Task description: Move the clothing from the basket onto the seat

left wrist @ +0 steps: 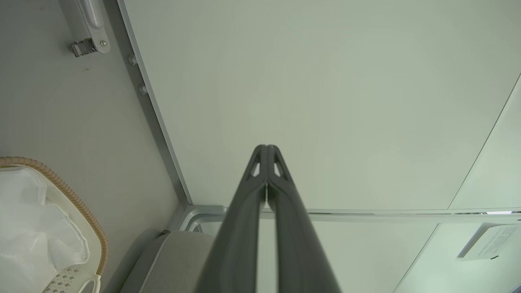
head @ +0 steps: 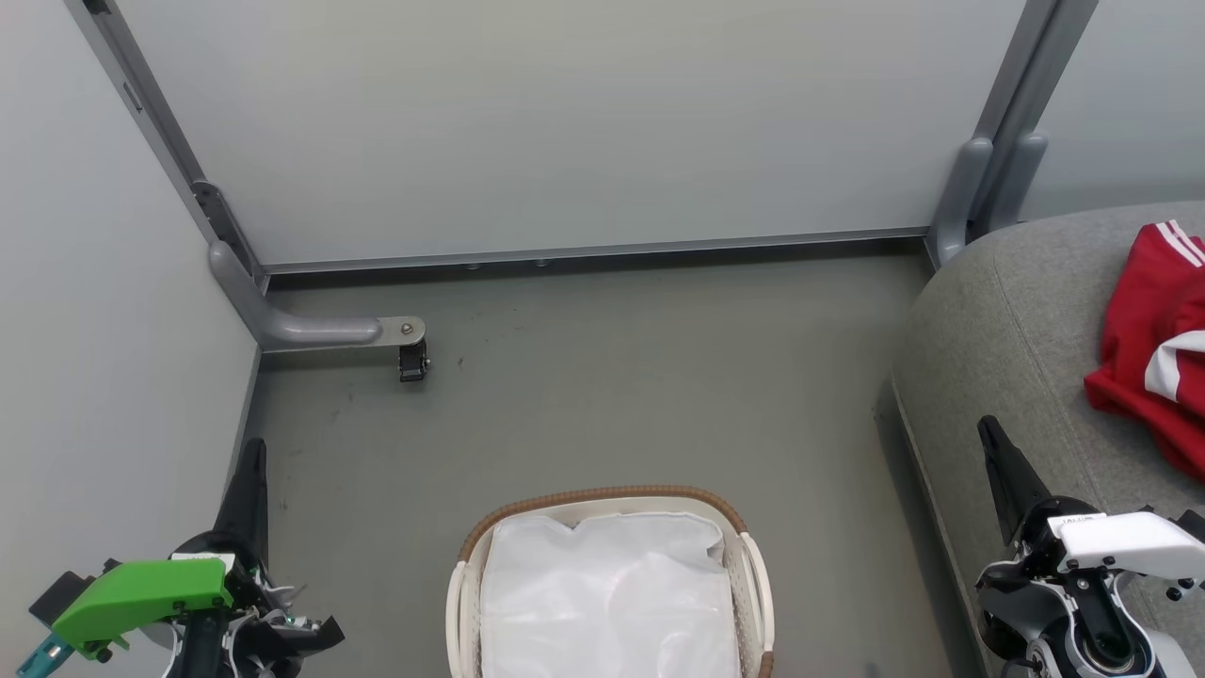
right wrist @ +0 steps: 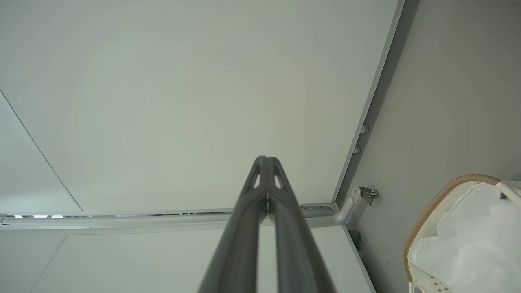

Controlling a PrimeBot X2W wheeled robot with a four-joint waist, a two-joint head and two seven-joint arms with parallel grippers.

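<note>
At the far left, close to the pale side wall (head: 85,282), the left gripper (head: 252,461) hangs low with its two dark fingers pressed flat together, nothing between them; its wrist view shows the same shut tips (left wrist: 266,149) pointing at a blank partition. A little further in, a grey metal foot (head: 320,330) with a small black caster (head: 413,362) juts out from the corner onto the grey floor (head: 612,377). In the middle, at the near edge, stands the basket (head: 602,495), its brown woven rim circling a crumpled white liner (head: 607,593), with no red fabric showing inside. To the right of it, the right gripper (head: 990,433) is raised just over the edge of the seat (head: 998,320), its fingers likewise closed tip to tip and holding nothing, as its wrist view confirms. Furthest right, the clothing (head: 1153,348) lies bunched on the seat cushion, red with white stripes and a white panel, well apart from the basket and running out of sight at the edge.
</note>
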